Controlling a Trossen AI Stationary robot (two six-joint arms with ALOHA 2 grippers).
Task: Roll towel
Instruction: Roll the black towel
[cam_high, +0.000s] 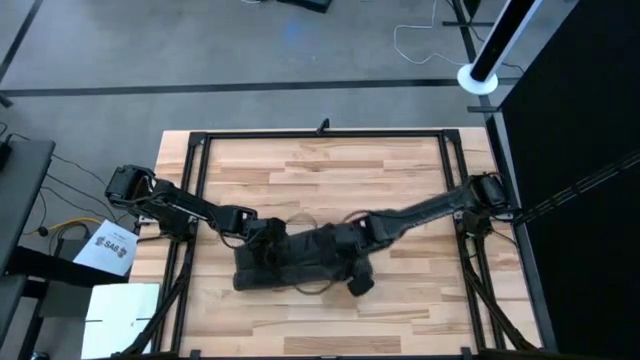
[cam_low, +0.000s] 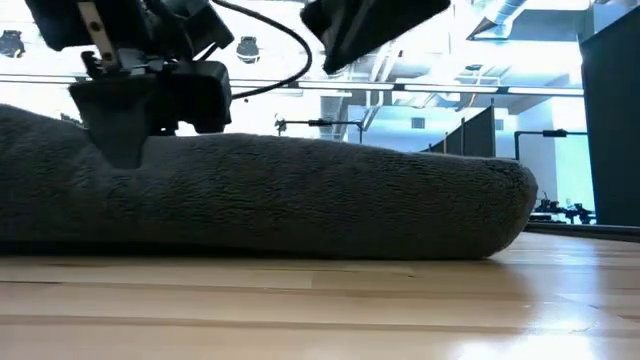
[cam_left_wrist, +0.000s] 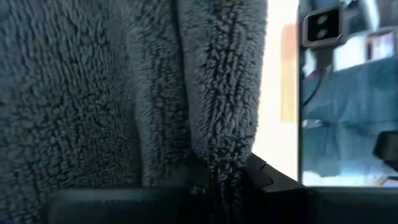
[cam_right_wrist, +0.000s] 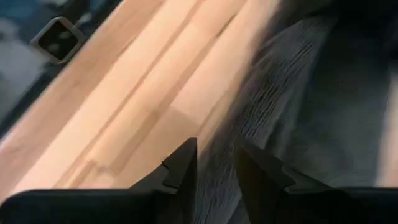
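Observation:
The dark charcoal-grey towel (cam_high: 300, 262) lies bunched in a long, low, thick bundle across the middle of the table; in the low view (cam_low: 330, 200) its underside rests on the wood. My left gripper (cam_high: 262, 238) is at the towel's left end, shut on a fold of it (cam_left_wrist: 217, 177). My right gripper (cam_high: 348, 243) hovers over the towel's right part, raised clear of it in the low view (cam_low: 370, 30). Its fingers are a little apart and empty (cam_right_wrist: 216, 163). No white tag shows. My left gripper pinches a thick rounded fold of the towel (cam_left_wrist: 221, 124) between its two fingers, at the towel's left end. The fingers come from above, pointing down (cam_low: 120, 140). The towel stays lying on the table, slack.
A black metal frame (cam_high: 320, 133) runs around the wooden table top (cam_high: 330, 170). Bare wood lies on the far side of the towel and along the near edge (cam_high: 330, 320). White papers (cam_high: 115, 248) lie off the table's left side.

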